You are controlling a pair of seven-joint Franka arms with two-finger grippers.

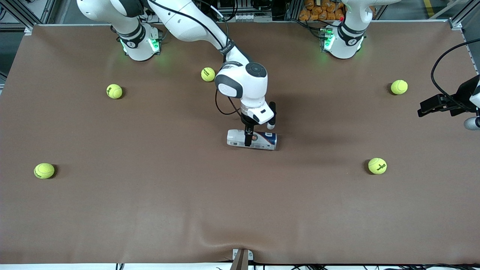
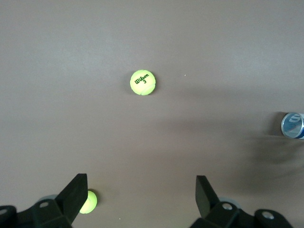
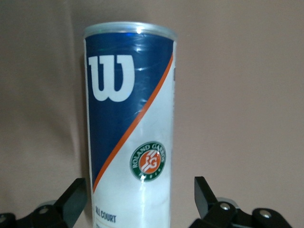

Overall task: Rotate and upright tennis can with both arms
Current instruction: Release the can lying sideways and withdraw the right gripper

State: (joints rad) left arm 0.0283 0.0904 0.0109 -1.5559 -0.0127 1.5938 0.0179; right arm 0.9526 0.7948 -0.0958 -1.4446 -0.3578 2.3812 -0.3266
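I see the tennis can (image 1: 252,140) lying on its side mid-table, white "W", "ROLAND GARROS" badge, "ALL COURT". My right gripper (image 1: 248,139) straddles it, fingers wide, not gripping. Left gripper (image 2: 141,194) waits, spread, over a "Wilson 3" ball (image 2: 143,82).

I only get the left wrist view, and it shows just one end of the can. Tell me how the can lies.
Observer: The tennis can lies on its side mid-table, its length running between the two arms' ends.
Operator: Report the right gripper.
Observer: The right gripper hangs low over the can, jaws open on either side of it and not touching.
Operator: Place my own gripper on the table.
Observer: The left gripper waits, jaws open, over the left arm's end of the table.
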